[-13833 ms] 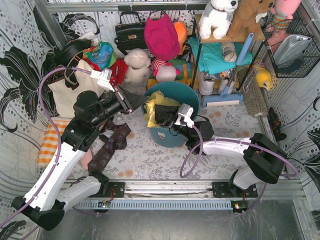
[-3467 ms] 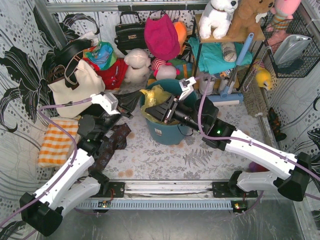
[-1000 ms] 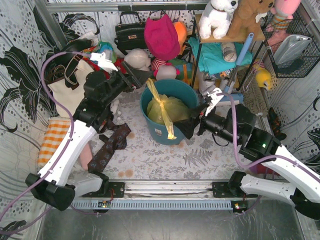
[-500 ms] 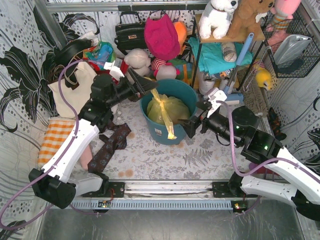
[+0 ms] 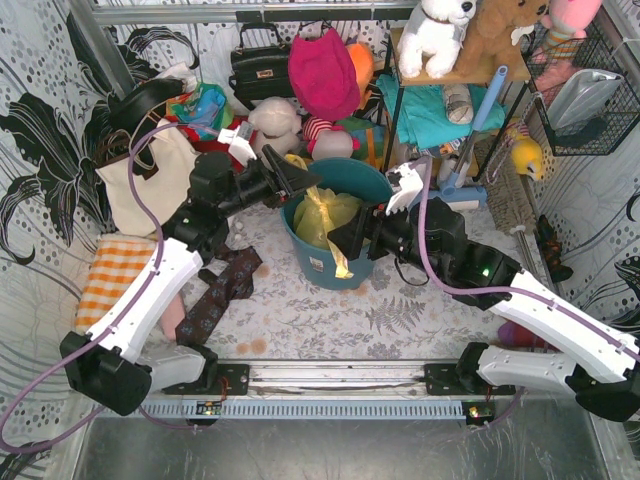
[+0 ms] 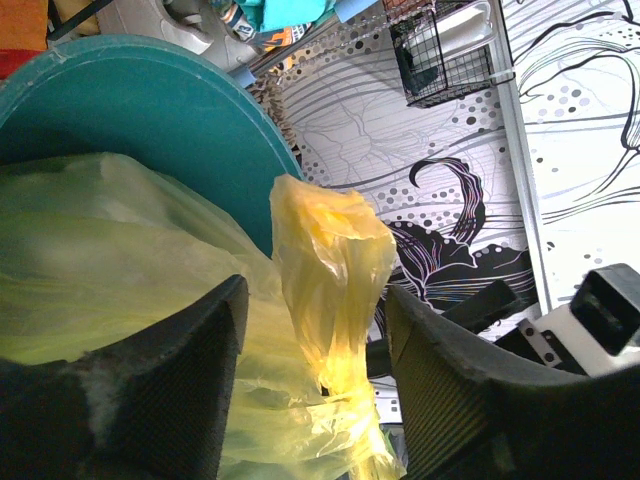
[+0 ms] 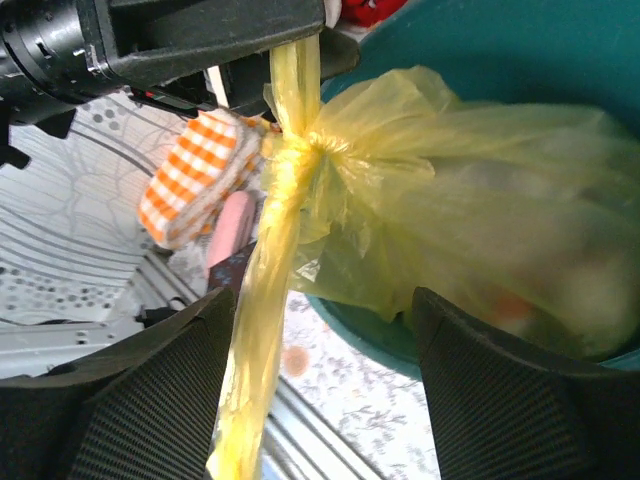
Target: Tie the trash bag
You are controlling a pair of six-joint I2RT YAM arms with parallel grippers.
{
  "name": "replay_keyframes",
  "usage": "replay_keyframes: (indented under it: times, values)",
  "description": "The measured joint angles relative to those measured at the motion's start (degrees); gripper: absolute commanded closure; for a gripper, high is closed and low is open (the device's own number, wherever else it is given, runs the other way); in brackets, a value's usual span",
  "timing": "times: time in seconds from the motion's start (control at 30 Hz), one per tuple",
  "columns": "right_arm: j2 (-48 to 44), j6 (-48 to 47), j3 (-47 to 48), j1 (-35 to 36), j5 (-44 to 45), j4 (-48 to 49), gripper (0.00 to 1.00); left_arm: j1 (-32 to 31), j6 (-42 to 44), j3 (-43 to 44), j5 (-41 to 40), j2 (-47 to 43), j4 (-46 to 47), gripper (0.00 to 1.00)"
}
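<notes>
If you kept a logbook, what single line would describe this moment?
stage: tying | trash bag: in teal bin, neck bunched | left jaws: open around upper tail | right jaws: open around lower tail

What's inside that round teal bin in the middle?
The yellow trash bag sits inside the teal bin, its top gathered into a knot. What fills the bag is blurred behind plastic; the bin's bottom is covered.
</notes>
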Motion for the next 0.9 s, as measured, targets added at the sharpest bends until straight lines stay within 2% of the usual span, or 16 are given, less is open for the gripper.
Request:
replay_keyframes:
  times: [0.2,0.43,0.9]
  values:
    - [0.1,6.7,0.0,0.0,-2.6,-0.3,0.40,0.0,0.2,0.0,1.0,0.8,0.0,0.48]
    - [0.4,8.5,0.0,0.0,-6.6,-0.2,0.45,0.0,0.4,0.0,1.7,1.7,0.3,0.51]
    - [0.8,5.4,-0.7,0.0,-13.4,1.5,0.91,0.0,0.7,0.0,2.4,3.4,0.6,0.57]
